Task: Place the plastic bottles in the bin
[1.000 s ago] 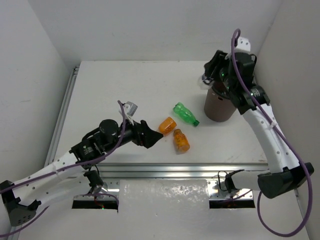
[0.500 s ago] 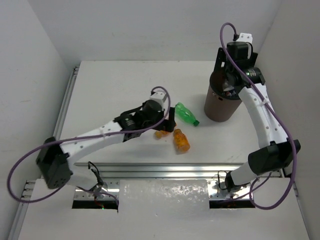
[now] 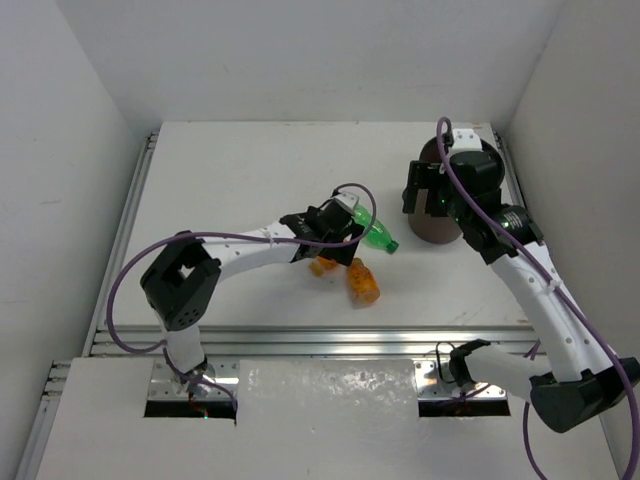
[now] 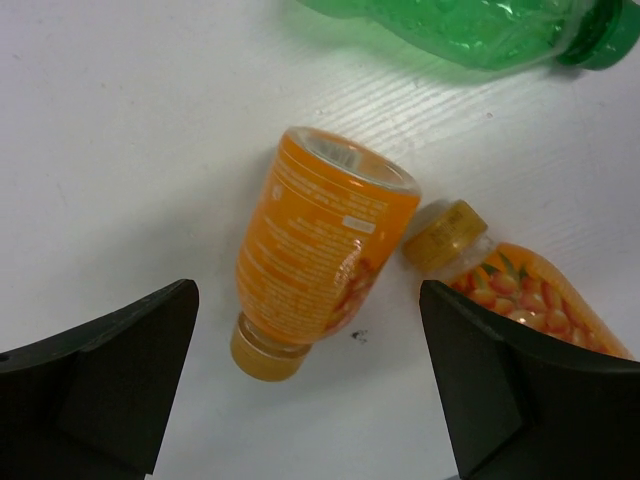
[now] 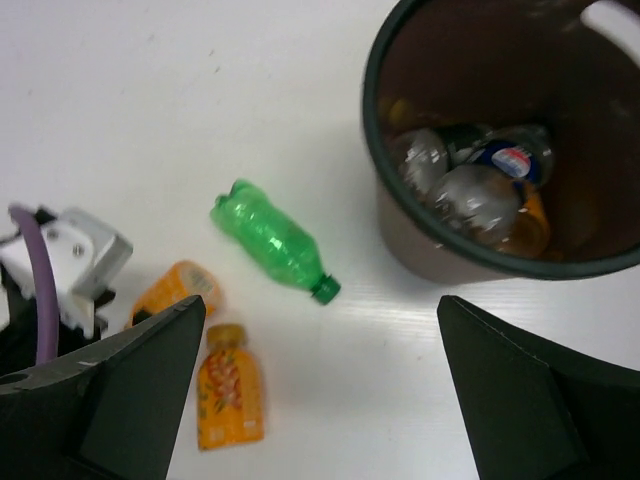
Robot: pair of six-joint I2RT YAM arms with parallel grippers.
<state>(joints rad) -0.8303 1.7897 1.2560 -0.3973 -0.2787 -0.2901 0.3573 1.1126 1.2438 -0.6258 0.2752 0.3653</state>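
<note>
An orange bottle lies on its side on the table, between the fingers of my open left gripper hovering just above it. A second orange bottle lies to its right and a green bottle beyond. From the top view, the left gripper partly covers the green bottle, with both orange bottles just in front. My right gripper is open and empty, high beside the brown bin. The bin holds several bottles.
The right arm hides most of the bin in the top view. White walls close in the table at the back and both sides. A metal rail runs along the near edge.
My left arm reached forward and right until its open gripper stood over the orange bottle. My right gripper opened above the bin, then drew back towards the table's middle.
</note>
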